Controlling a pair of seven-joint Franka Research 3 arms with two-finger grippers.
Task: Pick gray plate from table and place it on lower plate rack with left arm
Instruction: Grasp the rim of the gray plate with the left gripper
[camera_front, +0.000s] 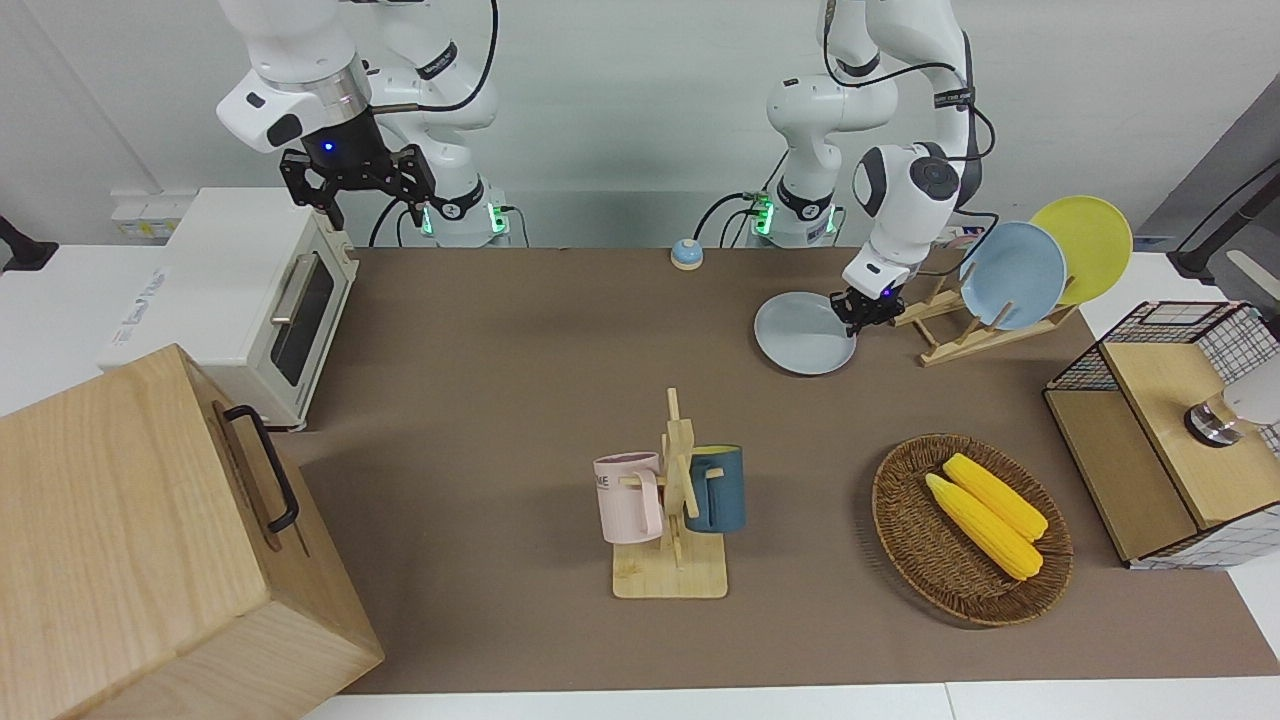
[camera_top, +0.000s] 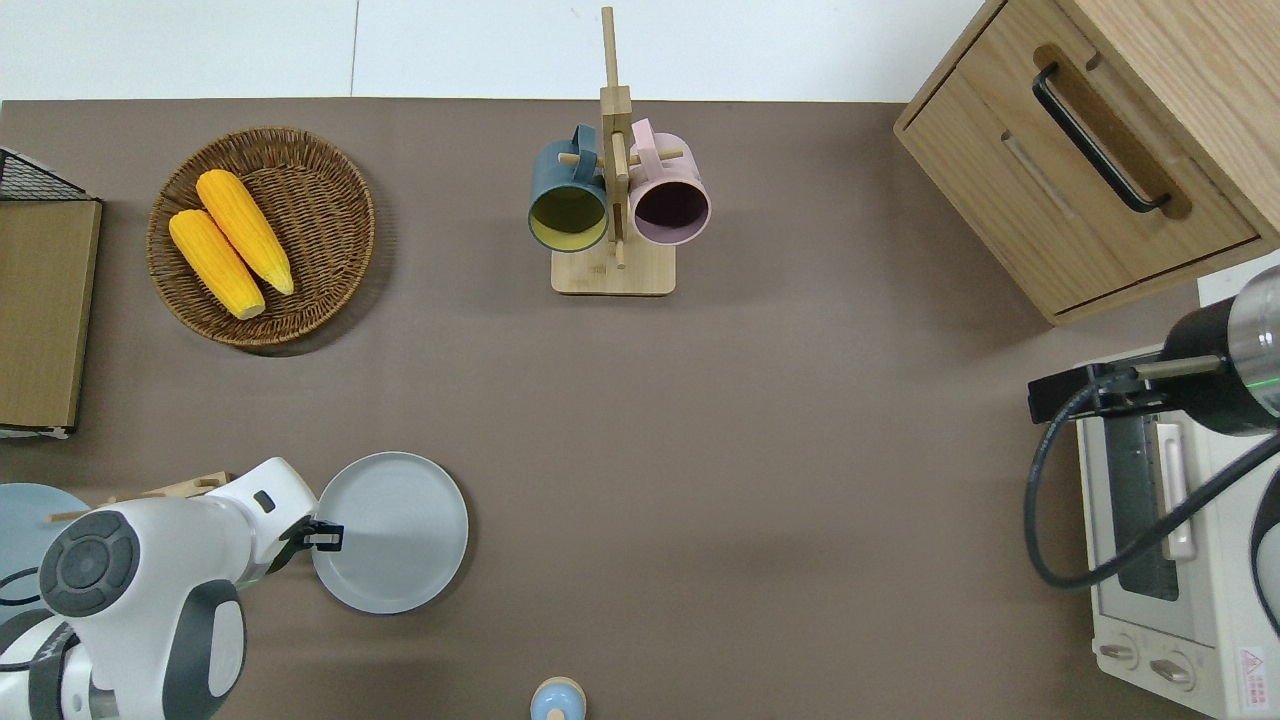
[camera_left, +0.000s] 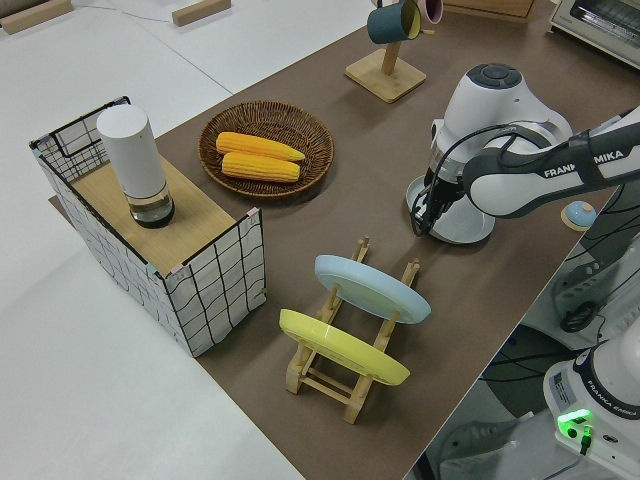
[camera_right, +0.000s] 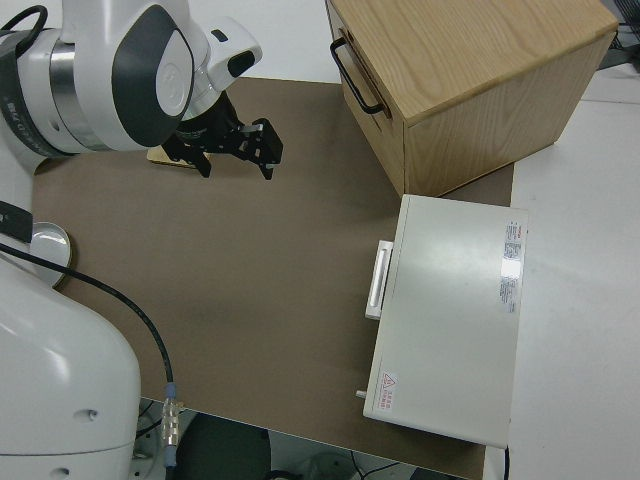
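The wide matte-brown tabletop (camera_front: 520, 400) carries a big light-wood cabinet with a black handle (camera_front: 150, 540) and a white toaster oven (camera_front: 240, 295) at the right arm's end. At the left arm's end stand a wire-sided wooden box (camera_front: 1165, 430) and a round wicker basket holding two yellow corn cobs (camera_front: 970, 525). A wooden mug stand with a pink and a dark blue mug (camera_front: 672, 500) stands mid-table, well apart from the rest. The small light-wood lower plate rack (camera_left: 345, 345) already holds a light blue plate (camera_left: 372, 288) and a yellow plate (camera_left: 342, 347). Just beside it lies the round pale gray plate (camera_top: 390, 532), its rack-side rim pinched by the left hand (camera_top: 322, 536), whose fingers are closed on it. The right arm is parked, its hand (camera_front: 360, 185) spread open.
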